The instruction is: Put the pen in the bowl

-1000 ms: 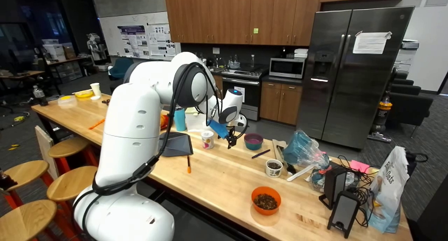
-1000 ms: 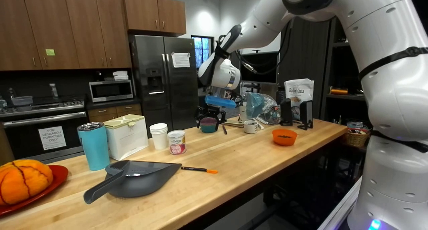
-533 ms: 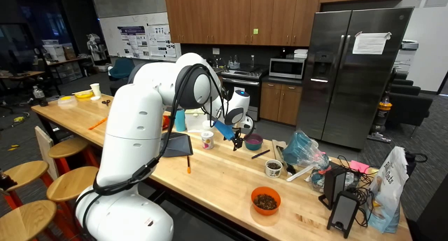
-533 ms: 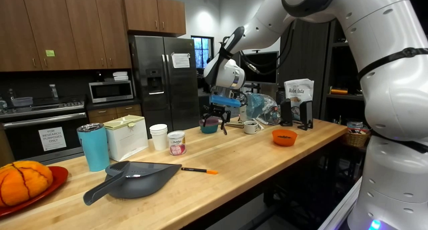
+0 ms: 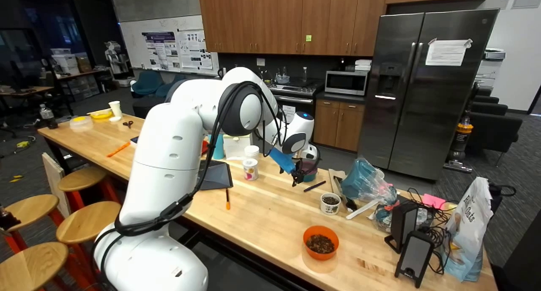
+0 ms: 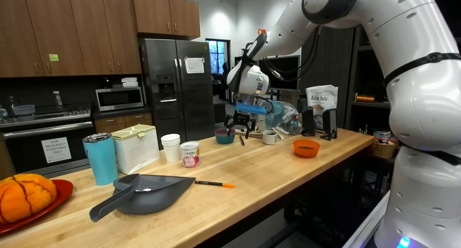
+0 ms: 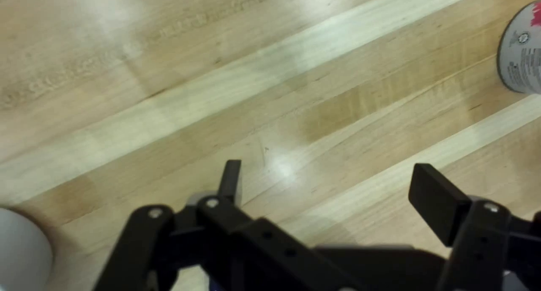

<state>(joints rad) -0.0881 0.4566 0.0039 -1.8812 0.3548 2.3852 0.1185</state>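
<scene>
Dark pen (image 5: 315, 186) lies on the wooden tabletop (image 5: 264, 217). Left to right: gripper (image 7: 328, 172), jaws apart over bare wood in the wrist view, shifted right since the earlier frame; maroon-and-teal bowl (image 5: 310, 177), more masked in an exterior view; dark pen, just beside. Open wood runs to the near edge.

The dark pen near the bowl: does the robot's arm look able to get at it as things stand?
Probably yes: the gripper hangs open and empty nearby, and the dark pen lies uncovered on the table. The bowl stands beside it but seems to leave room.
</scene>
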